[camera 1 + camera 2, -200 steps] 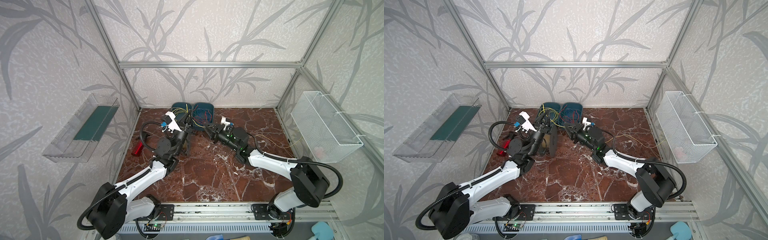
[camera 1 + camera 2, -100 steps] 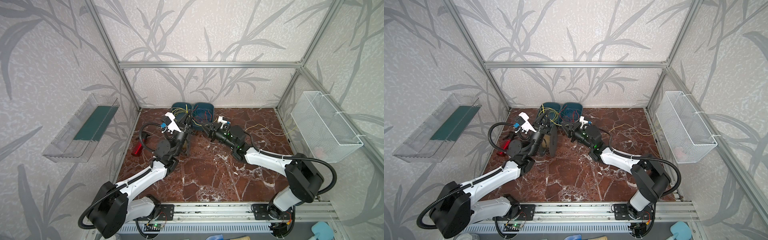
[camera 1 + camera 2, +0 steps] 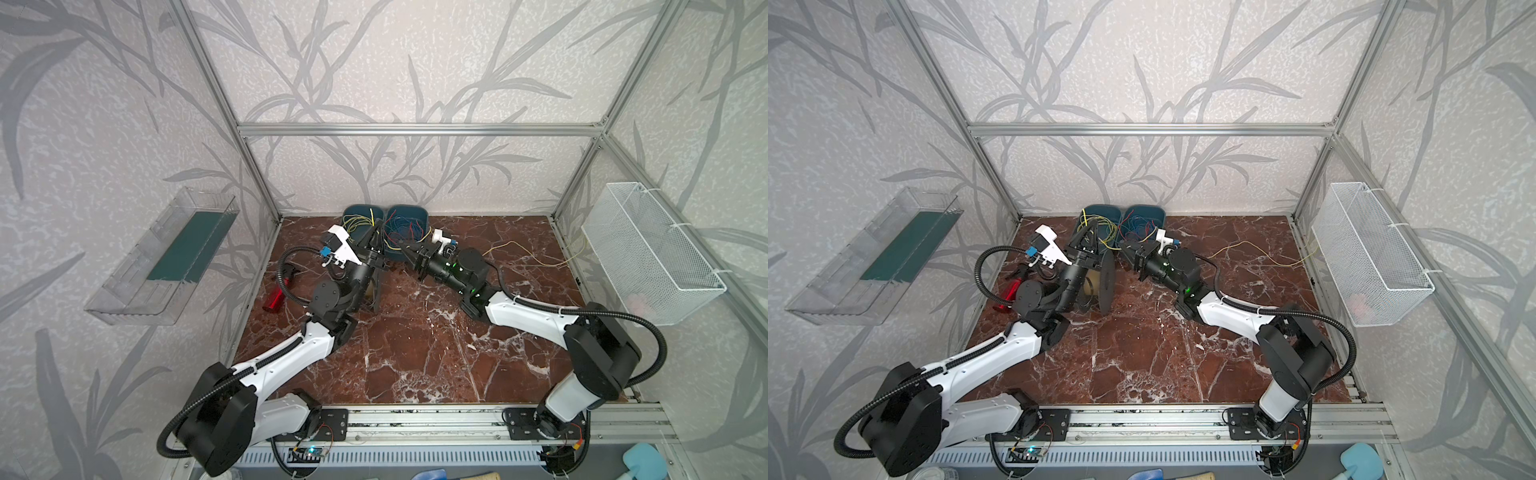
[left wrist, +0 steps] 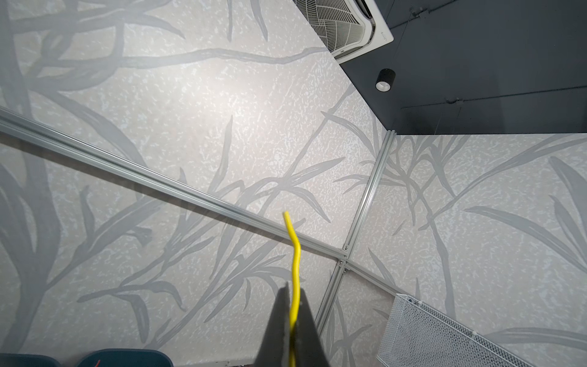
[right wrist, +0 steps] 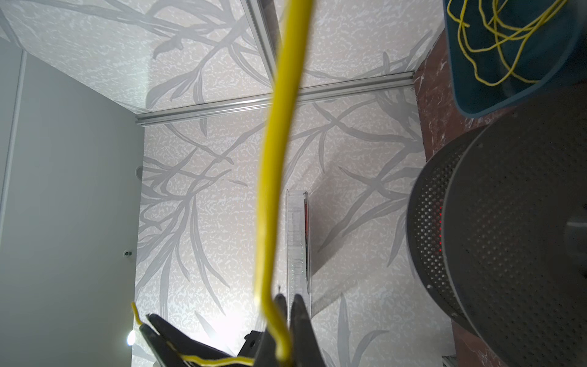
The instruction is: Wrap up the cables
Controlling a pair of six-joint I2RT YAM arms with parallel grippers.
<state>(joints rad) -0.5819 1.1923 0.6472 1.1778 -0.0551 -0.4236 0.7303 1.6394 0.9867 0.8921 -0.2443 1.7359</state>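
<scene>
The red-brown marble-patterned tabletop carried everything. A white wire-mesh basket hung well out beyond the right claw. A clear plastic wall tray hung well out beyond the left claw. Two dark teal plastic bins sat just behind both claws, holding tangled thin wires. A black perforated disc-shaped spool stood on edge near both claws. The thin, glossy yellow cable was smooth, kinked and bent. It was clenched in the right claw and ran across to the left claw. That claw was pinched on it too, with a short crooked tip poking past. A loose yellow strand lay slack on the tabletop behind the right claw.
</scene>
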